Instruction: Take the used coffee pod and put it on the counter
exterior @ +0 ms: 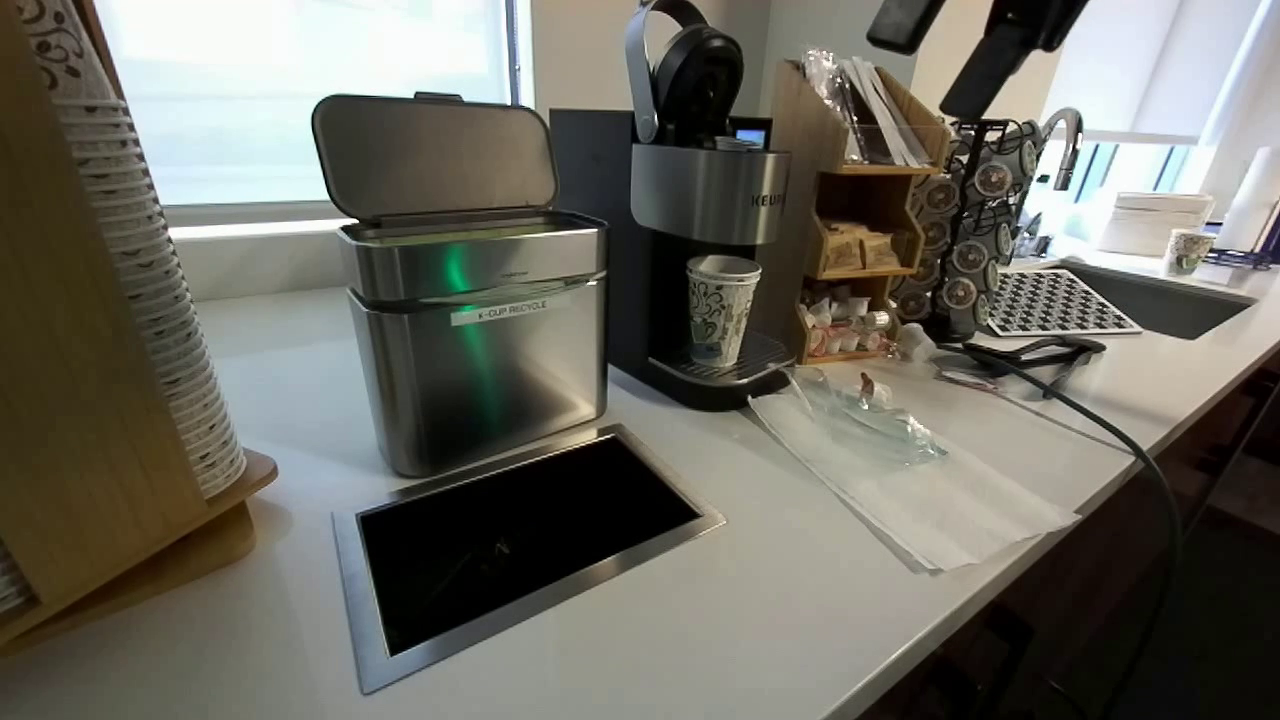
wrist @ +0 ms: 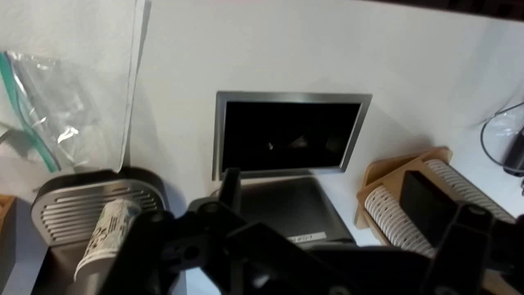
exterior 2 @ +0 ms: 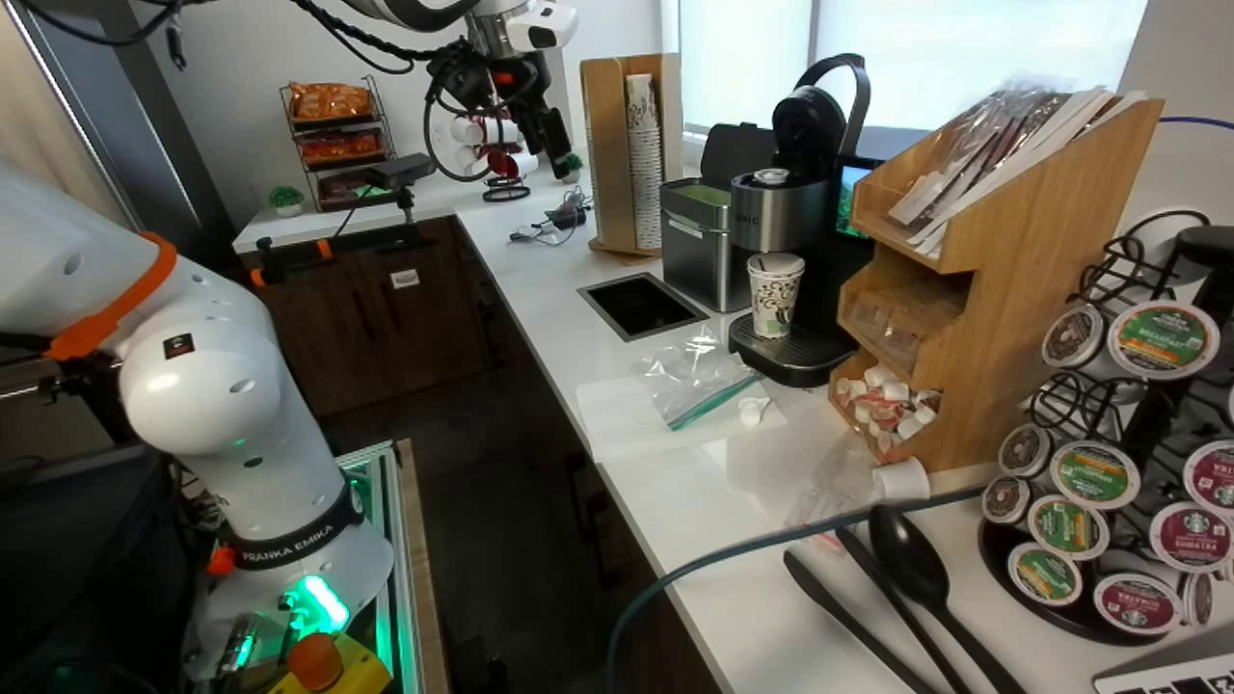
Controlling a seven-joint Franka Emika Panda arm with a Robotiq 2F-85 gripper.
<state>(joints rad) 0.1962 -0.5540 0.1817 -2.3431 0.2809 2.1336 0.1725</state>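
Observation:
The used coffee pod sits in the top of the open coffee machine. Its pale round face shows in both exterior views (exterior: pixel 737 144) (exterior 2: pixel 770 176), and it does not show in the wrist view. The off-white counter (exterior: pixel 790 590) runs under everything, with the steel-framed dark opening in it; it also shows in the wrist view (wrist: pixel 184 69). My gripper (exterior: pixel 926 70) is high above the counter, with its fingers wide apart and nothing between them. In an exterior view the gripper (exterior 2: pixel 556 145) hangs at the top. In the wrist view the open gripper (wrist: pixel 327 186) spans the bin.
The coffee machine (exterior: pixel 710 195) has its handle raised and a paper cup (exterior: pixel 722 310) on its tray. The steel bin (exterior: pixel 480 360) beside it has its lid up. Near are a cup rack (exterior 2: pixel 631 154), a wooden organizer (exterior 2: pixel 1012 318), a plastic bag (exterior 2: pixel 699 376) and a pod carousel (exterior: pixel 965 230).

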